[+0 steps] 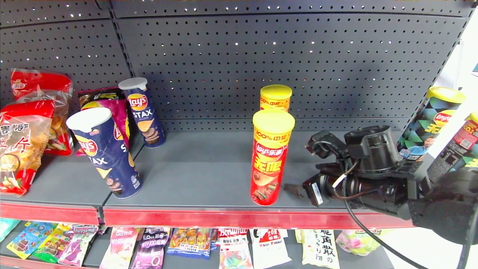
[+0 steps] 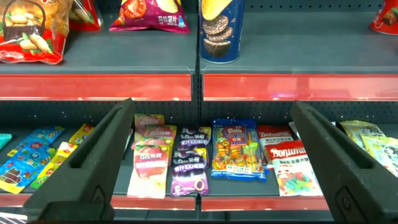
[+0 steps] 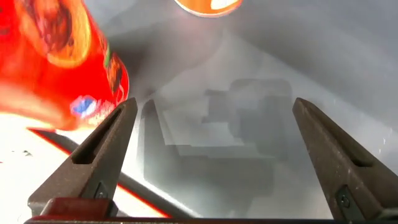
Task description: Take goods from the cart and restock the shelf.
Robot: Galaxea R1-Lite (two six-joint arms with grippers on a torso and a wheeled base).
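Note:
A red chips can with a yellow lid (image 1: pixel 270 164) stands upright near the front edge of the grey shelf (image 1: pixel 205 164). A second yellow-lidded can (image 1: pixel 275 98) stands behind it. My right gripper (image 1: pixel 298 186) lies low over the shelf just right of the red can, open and holding nothing. In the right wrist view the gripper (image 3: pixel 214 109) has its fingers wide apart over bare shelf, with the red can (image 3: pixel 56 56) off to one side and apart from them. My left gripper (image 2: pixel 212 106) is open and faces the lower shelf's candy bags (image 2: pixel 236 149).
Two dark blue cans (image 1: pixel 106 153) (image 1: pixel 143 112) and snack bags (image 1: pixel 22 149) fill the shelf's left part. Two teal and black cans (image 1: pixel 433 119) stand at the right end behind my right arm. A red rail (image 1: pixel 224 217) edges the shelf front. Bare shelf lies between the blue and red cans.

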